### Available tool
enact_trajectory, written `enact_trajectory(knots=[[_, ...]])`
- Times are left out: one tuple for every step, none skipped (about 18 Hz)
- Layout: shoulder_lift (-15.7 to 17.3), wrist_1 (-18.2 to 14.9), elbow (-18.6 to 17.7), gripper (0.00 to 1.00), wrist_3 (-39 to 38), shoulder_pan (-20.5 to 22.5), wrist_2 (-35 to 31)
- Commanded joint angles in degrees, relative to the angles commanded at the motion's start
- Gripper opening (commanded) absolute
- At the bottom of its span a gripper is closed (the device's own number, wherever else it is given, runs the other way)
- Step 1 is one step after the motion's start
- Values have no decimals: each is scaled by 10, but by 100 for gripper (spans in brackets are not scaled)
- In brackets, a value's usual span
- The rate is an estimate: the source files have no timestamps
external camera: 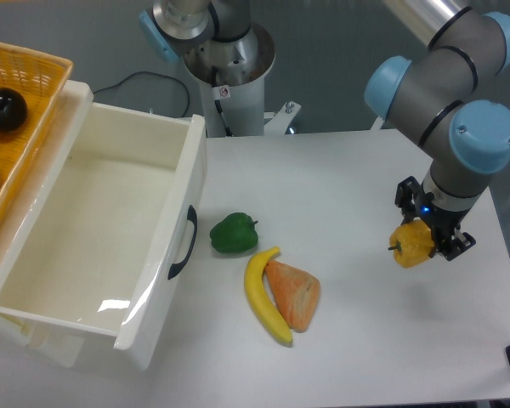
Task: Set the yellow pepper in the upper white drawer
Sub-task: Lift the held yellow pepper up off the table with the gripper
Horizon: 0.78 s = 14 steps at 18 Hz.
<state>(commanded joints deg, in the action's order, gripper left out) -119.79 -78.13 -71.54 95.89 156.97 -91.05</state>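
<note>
The yellow pepper (pixel 410 244) is at the right side of the table, held between the fingers of my gripper (pixel 427 235), which is shut on it. The pepper no longer touches the tabletop. The upper white drawer (pixel 144 280) stands pulled open at the left, its inside bare, with a dark curved handle (pixel 184 244) on the front panel facing the table's middle. The gripper is far to the right of the drawer.
A green pepper (pixel 234 233), a yellow banana (pixel 266 295) and an orange wedge-shaped piece (pixel 294 293) lie between drawer and gripper. An orange wicker basket (pixel 34 72) with a black ball (pixel 3 110) sits at the far left. The arm's base (pixel 225 64) stands behind the table.
</note>
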Motion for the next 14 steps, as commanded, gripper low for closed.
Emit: enact_trajectory(knots=[[1, 0, 0, 36, 0, 0, 0], [1, 0, 0, 36, 1, 0, 0], [1, 0, 0, 36, 0, 0, 2], [2, 1, -1, 36, 0, -1, 5], [4, 2, -4, 36, 0, -2, 7], [8, 3, -7, 36, -1, -3, 8], [11, 3, -7, 36, -4, -4, 11], [16, 3, -8, 36, -10, -7, 18], [20, 3, -11, 36, -13, -7, 28], [28, 4, -16, 36, -15, -7, 38], [35, 4, -18, 36, -19, -7, 44], [43, 3, -20, 36, -25, -7, 47], [50, 0, -23, 36, -25, -7, 48], [58, 0, -27, 36, -26, -7, 48]])
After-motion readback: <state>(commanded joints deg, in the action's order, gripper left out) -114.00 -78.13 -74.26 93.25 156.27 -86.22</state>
